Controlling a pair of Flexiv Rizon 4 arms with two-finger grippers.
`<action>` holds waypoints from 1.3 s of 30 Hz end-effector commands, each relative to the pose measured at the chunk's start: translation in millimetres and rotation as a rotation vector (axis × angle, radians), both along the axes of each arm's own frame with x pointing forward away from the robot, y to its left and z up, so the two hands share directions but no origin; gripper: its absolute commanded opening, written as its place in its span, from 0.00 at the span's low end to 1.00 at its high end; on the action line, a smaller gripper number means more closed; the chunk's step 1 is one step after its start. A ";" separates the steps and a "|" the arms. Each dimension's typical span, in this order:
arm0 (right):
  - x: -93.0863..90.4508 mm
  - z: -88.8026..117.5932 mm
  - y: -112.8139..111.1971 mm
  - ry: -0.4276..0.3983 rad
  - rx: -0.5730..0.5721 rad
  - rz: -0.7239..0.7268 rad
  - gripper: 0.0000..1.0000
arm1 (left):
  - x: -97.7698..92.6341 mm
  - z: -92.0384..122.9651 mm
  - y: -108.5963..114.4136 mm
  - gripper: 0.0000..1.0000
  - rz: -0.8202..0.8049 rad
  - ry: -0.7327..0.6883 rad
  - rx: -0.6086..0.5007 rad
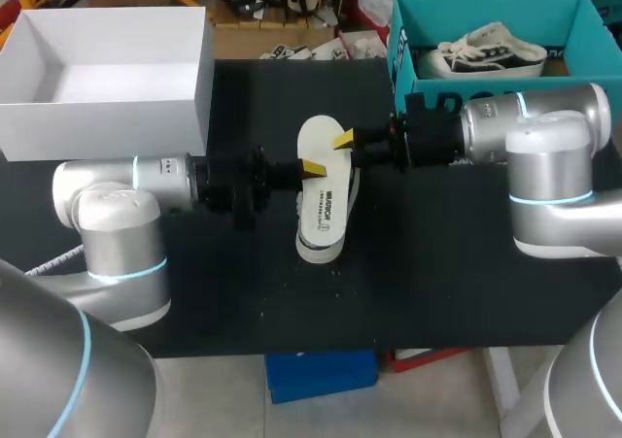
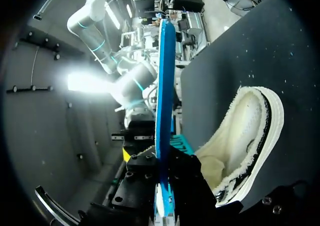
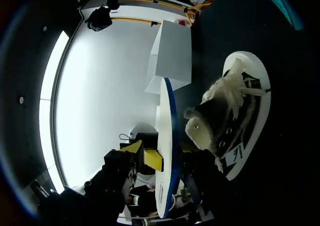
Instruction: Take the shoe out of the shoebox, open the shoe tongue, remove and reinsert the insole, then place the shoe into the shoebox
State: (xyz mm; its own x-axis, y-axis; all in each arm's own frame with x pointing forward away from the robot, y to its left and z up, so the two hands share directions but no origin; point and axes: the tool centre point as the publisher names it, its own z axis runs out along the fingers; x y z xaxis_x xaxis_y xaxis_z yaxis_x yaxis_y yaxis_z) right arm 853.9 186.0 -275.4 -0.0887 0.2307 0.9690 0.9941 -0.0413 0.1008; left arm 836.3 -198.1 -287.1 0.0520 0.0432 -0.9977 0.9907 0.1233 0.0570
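A: Where is the shoe (image 1: 319,252)?

B: In the middle of the black bench (image 1: 437,292), well away from every edge and right under the insole (image 1: 321,145).

A: And the pincers?

B: The left pincer (image 1: 313,170) comes in from the left and the right pincer (image 1: 342,140) from the right. Each is closed down on the insole, with fingers pressed on its two faces. They hold it broad face up over the shoe.

A: Room around it?

B: There is bare bench from the shoe to the near edge. The white box (image 1: 107,127) sits at the far left corner. The teal shoebox (image 1: 408,59) is at the far right with a second shoe (image 1: 491,50) inside — the right arm's wrist lies just in front of its wall.
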 end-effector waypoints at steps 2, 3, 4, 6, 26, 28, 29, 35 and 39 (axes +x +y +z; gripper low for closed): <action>-32.7 26.2 -19.6 -0.018 -0.058 -0.102 1.00 | -19.5 15.1 17.2 0.00 -0.028 0.046 0.125; -36.5 28.5 -22.0 -0.020 -0.068 -0.114 1.00 | -23.9 16.8 20.0 0.00 -0.029 0.052 0.133; -40.1 30.5 -24.4 -0.023 -0.073 -0.128 1.00 | -28.1 18.8 22.9 0.00 -0.033 0.062 0.145; -47.4 33.6 -28.7 -0.025 -0.086 -0.153 1.00 | -36.7 21.2 27.4 0.00 -0.046 0.074 0.178; -127.0 46.1 -71.6 0.005 -0.225 -0.417 1.00 | -100.8 6.9 55.4 0.00 -0.205 0.292 0.396; -131.8 47.6 -75.8 0.005 -0.231 -0.440 1.00 | -103.4 4.6 56.5 0.00 -0.221 0.301 0.415; -133.8 48.2 -77.7 0.007 -0.238 -0.451 1.00 | -104.9 3.5 57.1 0.00 -0.229 0.305 0.421; -142.4 49.6 -82.7 0.009 -0.249 -0.468 1.00 | -111.6 0.0 59.3 0.00 -0.263 0.320 0.453; -149.5 51.1 -86.8 0.013 -0.256 -0.474 1.00 | -113.4 -3.0 58.4 0.00 -0.278 0.327 0.469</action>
